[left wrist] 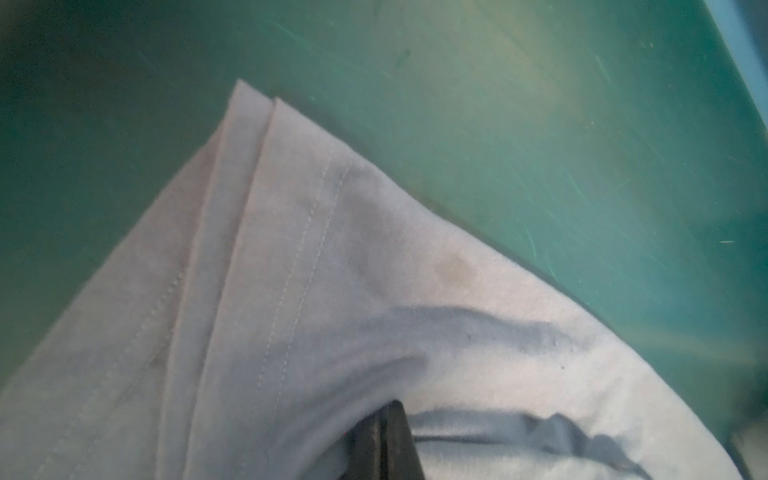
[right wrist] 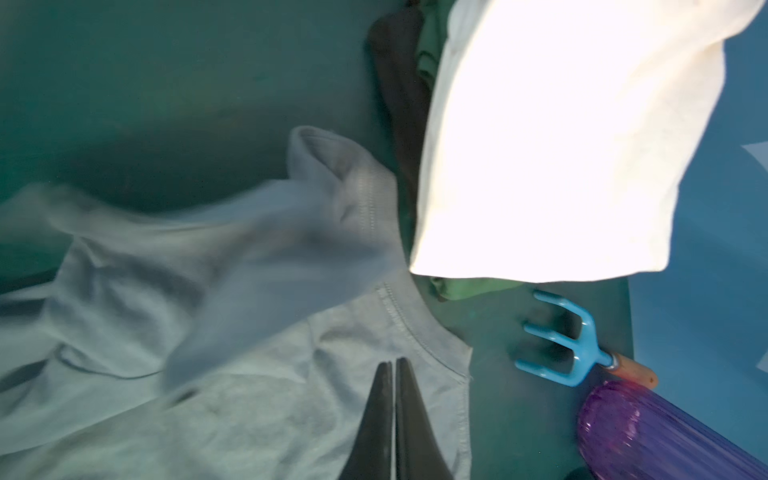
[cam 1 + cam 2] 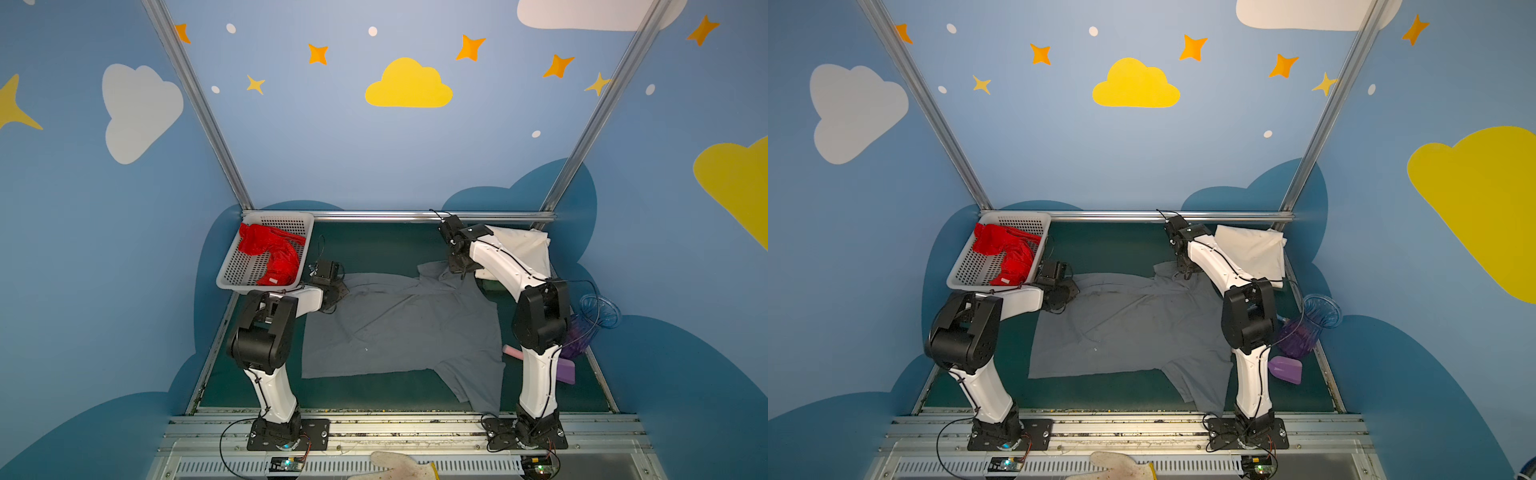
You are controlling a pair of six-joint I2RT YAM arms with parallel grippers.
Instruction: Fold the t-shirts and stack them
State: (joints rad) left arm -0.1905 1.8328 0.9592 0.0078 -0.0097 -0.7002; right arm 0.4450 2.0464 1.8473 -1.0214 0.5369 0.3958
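Observation:
A slate grey t-shirt (image 3: pixel 399 328) (image 3: pixel 1125 328) lies spread on the green mat. My left gripper (image 3: pixel 337 296) (image 3: pixel 1069 293) sits at its far left hem corner, and in the left wrist view the jaws (image 1: pixel 384 409) are shut with grey cloth (image 1: pixel 291 291) bunched around the tip. My right gripper (image 3: pixel 461 272) (image 3: pixel 1185 274) (image 2: pixel 394 363) is shut over the shirt near its collar, with nothing visibly pinched. A folded cream-white t-shirt (image 3: pixel 523 249) (image 3: pixel 1254 249) (image 2: pixel 561 145) lies at the back right. A crumpled red t-shirt (image 3: pixel 274 253) (image 3: pixel 1009 253) is in the basket.
The white perforated basket (image 3: pixel 266 215) (image 3: pixel 1005 215) stands at the back left beside my left wrist. A purple ribbed vase (image 3: pixel 582 336) (image 2: pixel 665 436), a blue hand rake (image 2: pixel 569 353) and a purple shovel (image 3: pixel 566 372) lie along the right edge. Green cloth (image 2: pixel 457 286) shows under the cream-white shirt.

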